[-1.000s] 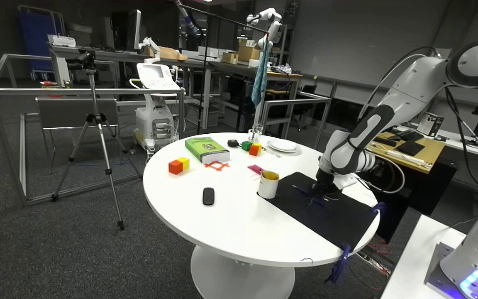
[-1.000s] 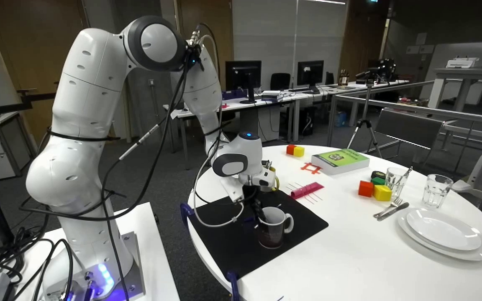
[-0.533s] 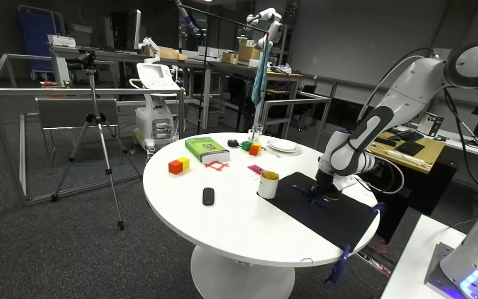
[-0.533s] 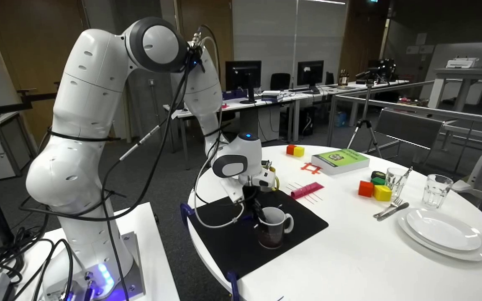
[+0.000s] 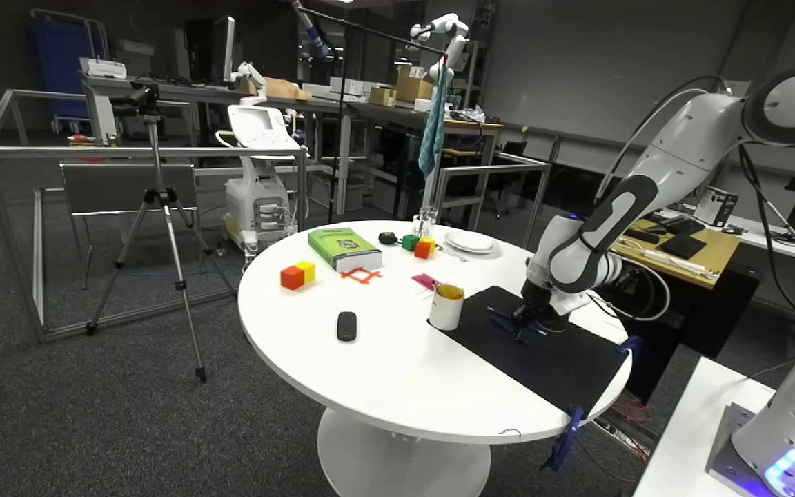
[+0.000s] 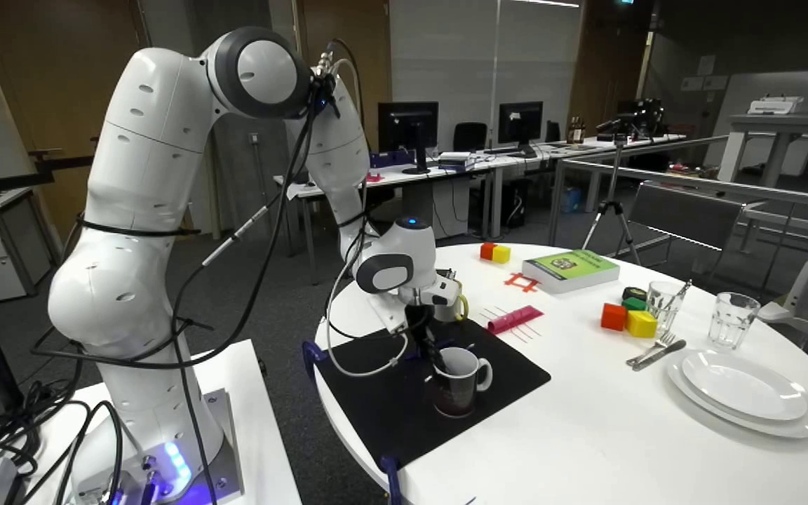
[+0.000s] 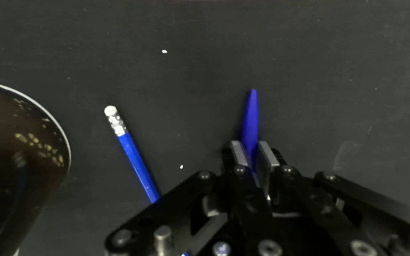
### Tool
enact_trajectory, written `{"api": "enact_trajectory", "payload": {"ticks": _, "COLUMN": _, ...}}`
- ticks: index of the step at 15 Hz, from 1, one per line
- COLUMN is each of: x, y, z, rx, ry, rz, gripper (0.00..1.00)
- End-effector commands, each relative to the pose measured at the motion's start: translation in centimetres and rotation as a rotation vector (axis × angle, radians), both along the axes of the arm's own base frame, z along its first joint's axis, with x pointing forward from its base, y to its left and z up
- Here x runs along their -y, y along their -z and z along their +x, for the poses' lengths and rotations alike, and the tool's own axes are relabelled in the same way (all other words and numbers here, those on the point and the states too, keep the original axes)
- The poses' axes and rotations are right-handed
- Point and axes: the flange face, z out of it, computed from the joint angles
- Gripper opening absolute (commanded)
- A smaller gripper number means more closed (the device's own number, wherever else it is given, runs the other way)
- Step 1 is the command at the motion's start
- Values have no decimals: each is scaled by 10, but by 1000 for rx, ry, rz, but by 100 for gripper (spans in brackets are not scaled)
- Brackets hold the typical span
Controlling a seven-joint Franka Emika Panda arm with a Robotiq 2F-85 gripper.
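Observation:
My gripper (image 7: 251, 153) has its two pads pressed close on either side of a slim blue pen-like object (image 7: 251, 119). The tapered end points away past the fingertips; its other end is hidden by the gripper. Whether it touches the black mat (image 7: 315, 71) cannot be told. A blue pencil (image 7: 135, 161) with a white eraser lies left of the gripper, partly covered by it. Further left, a dark mug (image 7: 45, 149) fills the edge of the wrist view. In an exterior view this mug (image 6: 454, 394) stands beside the gripper (image 6: 439, 365), its handle facing away.
A white cup (image 5: 444, 314) with yellow inside stands at the mat's edge. Blue clamps (image 5: 563, 438) grip the table edge. On the round table (image 5: 370, 373) are a black remote-like object (image 5: 346, 326), a green book (image 5: 344, 248), coloured blocks (image 6: 613, 317), glasses (image 6: 732, 319) and plates (image 6: 744, 386).
The jaws have drawn together onto the blue pen-like object. The hand has barely moved. The mug and other table objects have stayed put.

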Motion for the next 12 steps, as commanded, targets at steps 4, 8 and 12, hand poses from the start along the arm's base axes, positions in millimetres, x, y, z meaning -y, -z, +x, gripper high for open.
{"api": "enact_trajectory", "payload": {"ticks": 4, "x": 1, "y": -1, "z": -2, "rx": 90, "ry": -84, "rz": -85, "gripper": 3}}
{"api": "enact_trajectory", "payload": {"ticks": 8, "x": -11, "y": -6, "z": 0, "rx": 184, "ry": -132, "rz": -89, "gripper": 3}}
{"api": "enact_trajectory", "payload": {"ticks": 12, "x": -26, "y": -9, "z": 0, "rx": 228, "ry": -149, "rz": -82, "gripper": 3}}
